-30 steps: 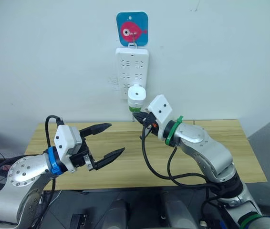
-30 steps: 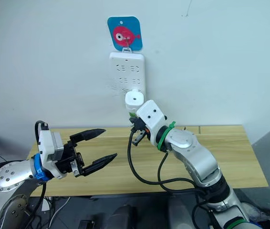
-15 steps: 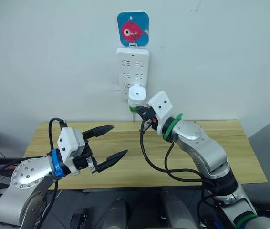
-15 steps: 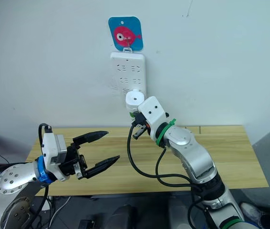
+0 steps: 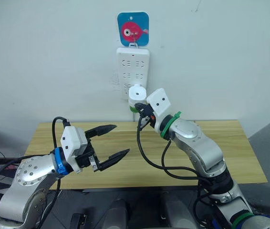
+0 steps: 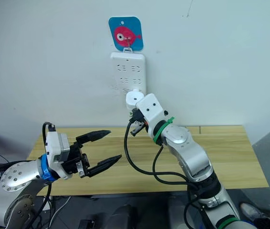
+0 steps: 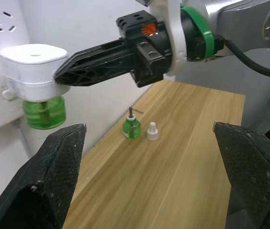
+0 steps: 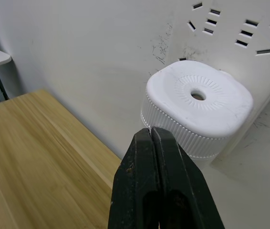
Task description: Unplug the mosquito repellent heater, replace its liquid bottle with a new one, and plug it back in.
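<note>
The white mosquito repellent heater (image 5: 137, 92) sits plugged into the wall power strip (image 5: 132, 62), with a green liquid bottle (image 7: 43, 111) screwed in beneath it. My right gripper (image 5: 138, 109) is shut with nothing in it. Its black fingertips (image 8: 151, 136) rest at the heater's lower edge (image 8: 192, 143), just above the bottle. Lower down, over the table's left part, my left gripper (image 5: 120, 140) is open and empty. In the left wrist view a second small green bottle (image 7: 131, 128) with a wick stands on the table beside a white cap (image 7: 152, 131).
The power strip hangs from a hook on a blue fish sticker (image 5: 132, 27) on the white wall. A wooden table (image 5: 225, 157) stands against that wall. A black cable (image 5: 149, 162) loops down from my right wrist.
My right gripper has edged closer to the heater. My left arm has crept forward and right, still open.
</note>
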Available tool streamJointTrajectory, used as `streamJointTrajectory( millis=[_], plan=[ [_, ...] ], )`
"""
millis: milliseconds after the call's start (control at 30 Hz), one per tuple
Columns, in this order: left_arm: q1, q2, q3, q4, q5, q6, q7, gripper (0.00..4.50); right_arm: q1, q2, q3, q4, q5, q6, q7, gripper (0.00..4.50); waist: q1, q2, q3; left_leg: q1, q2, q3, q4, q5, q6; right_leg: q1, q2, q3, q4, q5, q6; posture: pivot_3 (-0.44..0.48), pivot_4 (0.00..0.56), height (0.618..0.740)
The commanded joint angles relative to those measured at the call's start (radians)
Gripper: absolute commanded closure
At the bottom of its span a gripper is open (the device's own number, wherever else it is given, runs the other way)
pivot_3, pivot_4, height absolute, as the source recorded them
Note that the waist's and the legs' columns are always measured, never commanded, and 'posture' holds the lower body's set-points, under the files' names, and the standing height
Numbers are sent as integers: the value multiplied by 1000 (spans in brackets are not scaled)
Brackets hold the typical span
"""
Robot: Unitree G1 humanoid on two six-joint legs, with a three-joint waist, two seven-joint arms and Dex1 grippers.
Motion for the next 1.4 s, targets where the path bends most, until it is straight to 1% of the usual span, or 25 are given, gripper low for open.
streamJointTrajectory(
  millis=[33, 567, 833, 933, 1067, 1200, 1267, 1400],
  plan=[
    [-15, 3, 0, -9, -9, -12, 2, 0, -18, -8, -14, -14, -27, -17, -8, 4473, 1, 0, 0, 0, 0, 0, 0, 0, 0, 0, 0, 0, 0, 0, 0, -25, 170, 740],
    [-40, 2, -16, -7, -6, -7, 11, 0, -7, -30, -17, -21, -48, -3, -15, 4473, 2, 0, 0, 0, 0, 0, 0, 0, 0, 0, 0, 0, 0, 0, 0, -23, 172, 740],
    [-50, 0, -20, -6, -5, -8, 14, 0, -36, -97, 29, 29, -157, -60, -34, 4473, 3, 0, 0, 1, 0, 0, 0, 0, 0, 1, 0, 0, 0, 0, 0, -23, 173, 740],
    [-53, -1, -23, -6, -5, -7, 16, 0, -38, -95, 24, 46, -181, -82, -52, 4473, 3, 0, 0, 1, 0, 0, 0, 0, 0, 1, 0, 0, 0, 0, 0, -23, 173, 740],
    [-65, -2, -28, -1, -4, -5, 21, 0, -44, -75, 3, 51, -173, -102, -47, 4473, 3, 0, 0, 1, 0, 0, 0, 3, -2, 2, 0, 0, 0, 0, 0, -25, 172, 740],
    [-70, 0, -31, 4, -4, -9, 24, 0, -17, -72, -14, -6, -126, -70, -1, 4473, 3, 0, 0, 2, 0, 0, 0, 4, -1, 2, 1, 0, 0, 0, -1, -25, 172, 740],
    [-69, 1, -32, 5, -3, -11, 24, 0, -2, -76, -13, -48, -81, -41, 45, 4473, 3, 0, 0, 1, 0, 0, 0, 4, -1, 2, 1, 0, 0, 0, -1, -27, 168, 740],
    [-72, 1, -35, 8, -3, -13, 23, 0, 4, -81, -8, -81, -72, -22, 67, 4473, 3, 0, 0, 1, 0, 0, -1, 3, -1, 2, 1, 0, -1, 0, -1, -27, 168, 740]
  ],
)
